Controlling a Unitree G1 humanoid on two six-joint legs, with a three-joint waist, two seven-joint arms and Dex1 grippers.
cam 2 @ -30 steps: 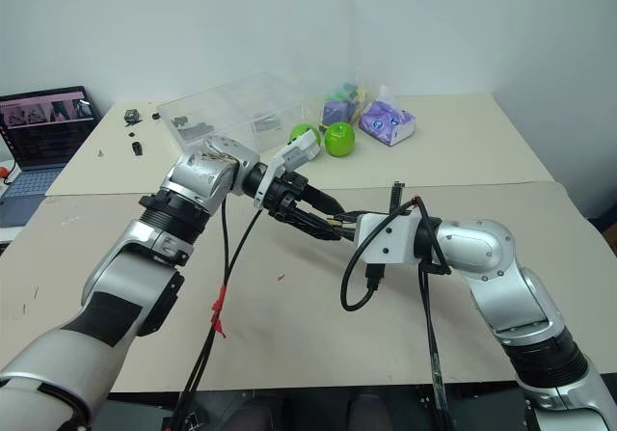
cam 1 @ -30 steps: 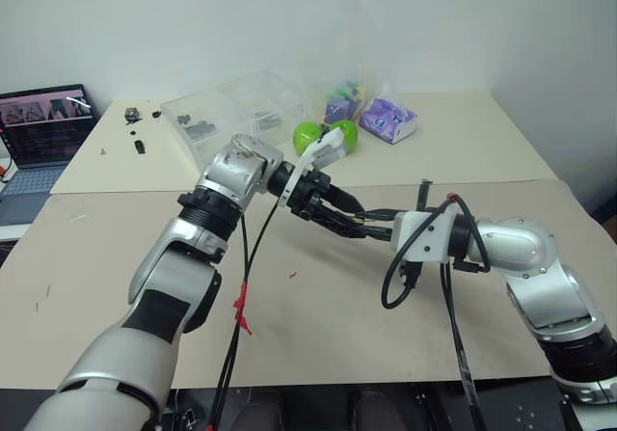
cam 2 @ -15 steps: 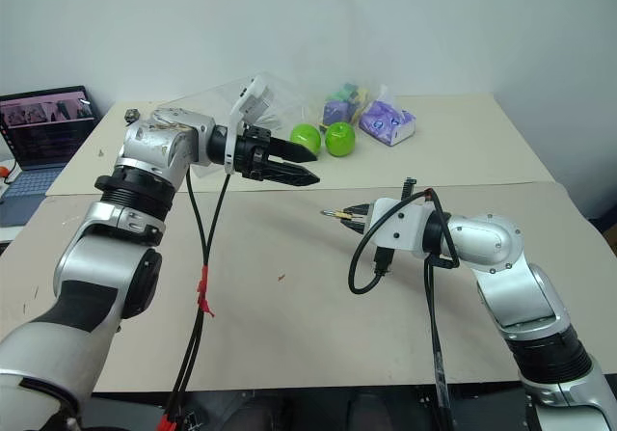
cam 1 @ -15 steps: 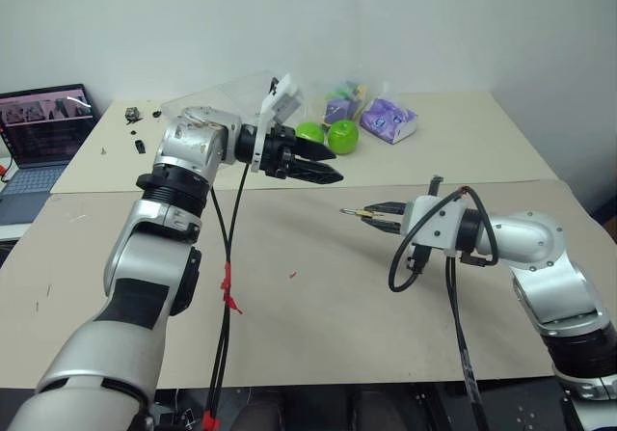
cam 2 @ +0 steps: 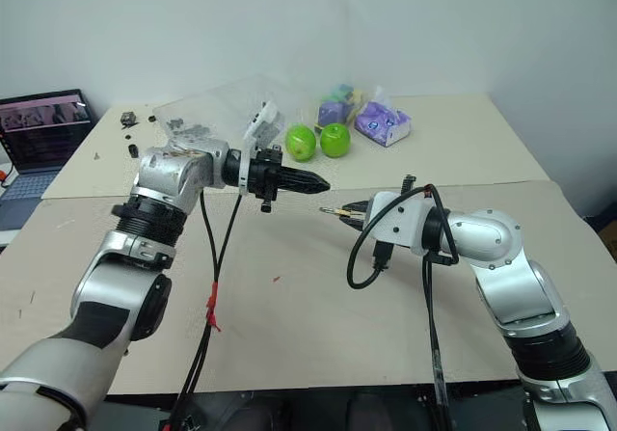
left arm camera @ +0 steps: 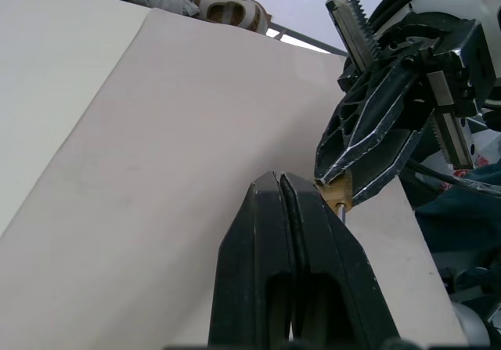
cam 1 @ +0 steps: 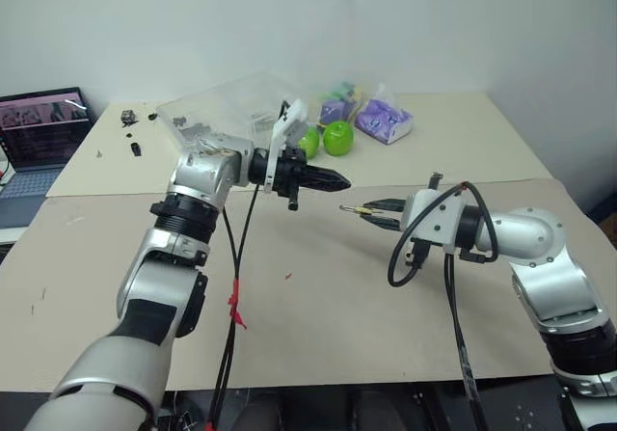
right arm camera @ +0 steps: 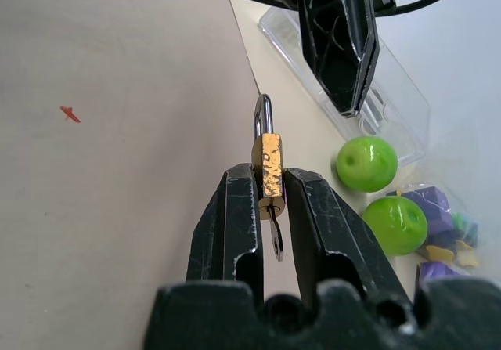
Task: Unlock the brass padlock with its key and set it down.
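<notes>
My right gripper (right arm camera: 270,182) is shut on the brass padlock (right arm camera: 271,162) and holds it above the middle of the table (cam 1: 318,325). The thin silver shackle (right arm camera: 263,119) sticks out past the fingertips. The key (right arm camera: 276,232) sits in the keyhole at the padlock's other end, between the fingers. My left gripper (cam 1: 333,177) is shut, with nothing showing between its fingers. It points at the padlock (cam 1: 359,211) from a short gap away. In the left wrist view the shut fingers (left arm camera: 258,232) stand just short of the padlock (left arm camera: 338,189).
Two green apples (cam 1: 335,138) lie at the back beside a clear plastic box (cam 1: 217,113) and purple packets (cam 1: 384,120). A laptop (cam 1: 43,127) stands at the far left, with small dark parts (cam 1: 130,118) near it. Cables hang from both arms over the table.
A second ago my left gripper was open at the right gripper's tips. It drew back up and left, then returned towards the padlock and shut. The right gripper kept its hold.
</notes>
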